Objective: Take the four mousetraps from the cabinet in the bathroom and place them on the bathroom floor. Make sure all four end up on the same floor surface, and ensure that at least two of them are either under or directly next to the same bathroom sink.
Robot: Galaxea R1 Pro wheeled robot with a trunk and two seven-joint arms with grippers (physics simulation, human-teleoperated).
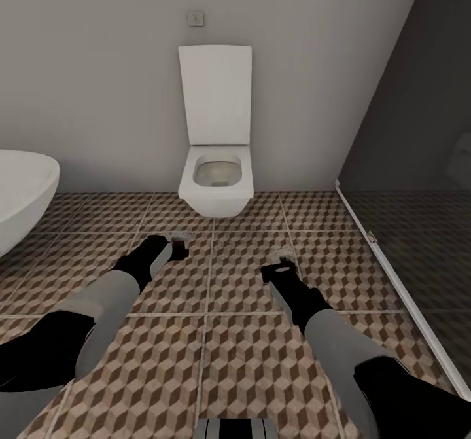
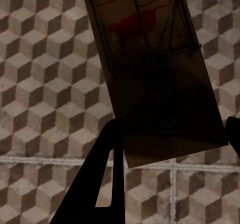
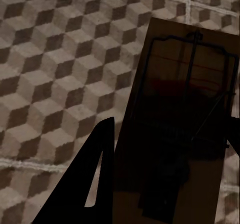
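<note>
Currently both grippers, left (image 2: 172, 134) and right (image 3: 172, 144), each had fingers clamped on 1 mousetrap (image 2: 150, 68), (image 3: 182, 124) above the tiled floor (image 1: 242, 367).

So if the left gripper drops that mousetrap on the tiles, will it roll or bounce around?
Probably not. The mousetrap is a flat wooden board, so it should land flat and stay. It looks stiff and light. Its wire could snag or snap.

White toilet (image 1: 216, 164), bathtub (image 1: 23, 193), shower glass (image 1: 412, 131)
</note>
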